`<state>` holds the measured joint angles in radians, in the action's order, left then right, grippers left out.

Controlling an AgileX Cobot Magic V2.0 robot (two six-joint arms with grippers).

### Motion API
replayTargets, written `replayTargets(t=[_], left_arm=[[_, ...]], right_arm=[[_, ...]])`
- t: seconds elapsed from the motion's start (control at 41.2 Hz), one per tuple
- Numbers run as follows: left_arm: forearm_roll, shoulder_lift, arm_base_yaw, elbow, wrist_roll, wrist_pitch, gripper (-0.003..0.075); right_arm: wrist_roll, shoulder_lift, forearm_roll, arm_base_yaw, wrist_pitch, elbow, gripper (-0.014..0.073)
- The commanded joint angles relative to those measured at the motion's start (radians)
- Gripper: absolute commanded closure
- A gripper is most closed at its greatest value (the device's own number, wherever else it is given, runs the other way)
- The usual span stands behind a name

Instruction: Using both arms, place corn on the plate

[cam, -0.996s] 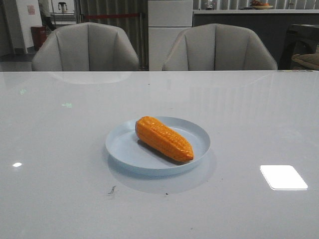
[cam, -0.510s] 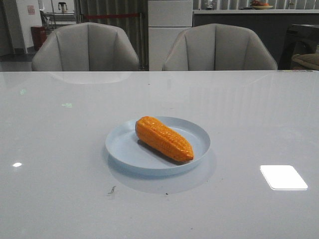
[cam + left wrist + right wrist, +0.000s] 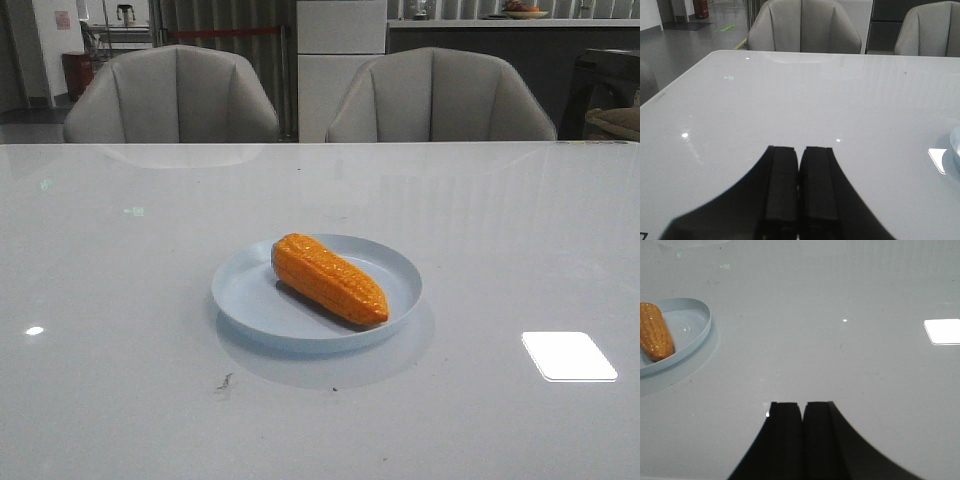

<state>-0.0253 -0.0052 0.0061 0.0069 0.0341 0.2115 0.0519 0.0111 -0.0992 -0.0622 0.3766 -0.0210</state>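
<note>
- The corn (image 3: pixel 329 279), orange and kerneled, lies on its side inside the plate, tapered end toward the camera and right.
- The plate (image 3: pixel 245 295), round and pale blue, sits flat on the table.

The table (image 3: pixel 120 300) was big, white and shiny, with bright spots of light on it. A round pale blue plate (image 3: pixel 245 295) sat right on it, near the middle. A small dark mark (image 3: pixel 224 381) lay close by the plate.
</note>
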Motion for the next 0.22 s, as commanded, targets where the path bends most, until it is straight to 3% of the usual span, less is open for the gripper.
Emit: replayTargets(t=[0.0,0.194], left_arm=[[-0.007,-0.016,0.002,0.037,-0.005,-0.081,0.0624],[-0.007,-0.016,0.002,0.037,-0.005,-0.081,0.0624]], right_arm=[[0.0,0.022,-0.002,-0.002,-0.029,0.014,0.0576],[0.0,0.022,-0.002,-0.002,-0.029,0.014,0.0576]])
